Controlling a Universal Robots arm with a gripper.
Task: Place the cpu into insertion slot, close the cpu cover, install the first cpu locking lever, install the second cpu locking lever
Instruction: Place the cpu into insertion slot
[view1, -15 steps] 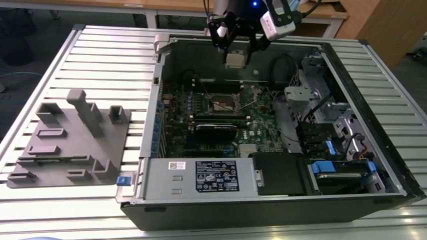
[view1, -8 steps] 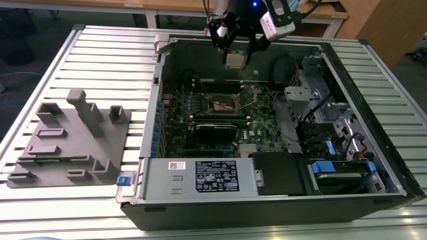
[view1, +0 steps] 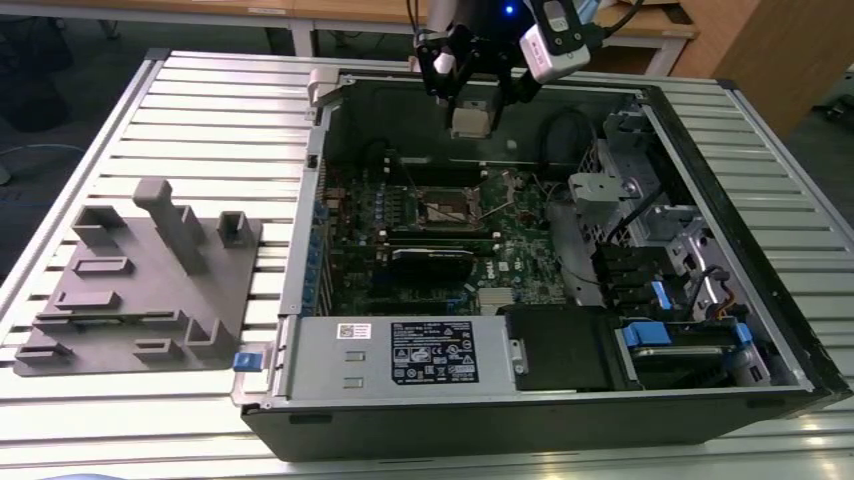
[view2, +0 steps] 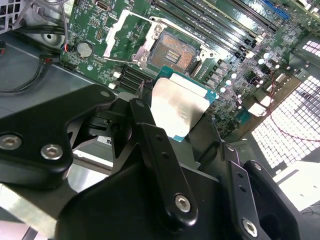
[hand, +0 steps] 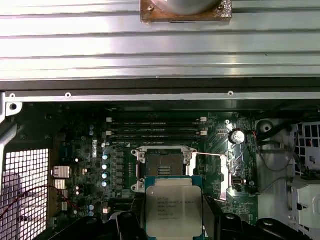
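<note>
My gripper (view1: 471, 112) hangs over the back of the open computer case, shut on the cpu (view1: 470, 124). In both wrist views the cpu (view2: 179, 106) (hand: 173, 207) is a square chip with a silvery top and a green edge, pinched between my black fingers (view2: 145, 125). It is held in the air, well above the green motherboard (view1: 527, 245). The insertion slot (view1: 451, 210) (view2: 172, 50) (hand: 164, 164) lies uncovered, its dark centre exposed. The cpu cover (view2: 112, 35) stands swung up on the slot's side toward the round battery. A thin locking lever (hand: 209, 154) sticks out beside the slot.
The case (view1: 300, 250) lies on a slatted metal table (view1: 200, 110). A long black card (view1: 430, 262) and the power supply (view1: 400, 350) sit in front of the slot. Memory slots (hand: 155, 127) run beside it. Drive bays and cables (view1: 654, 260) fill the exterior view's right. A grey fixture (view1: 147, 270) stands left.
</note>
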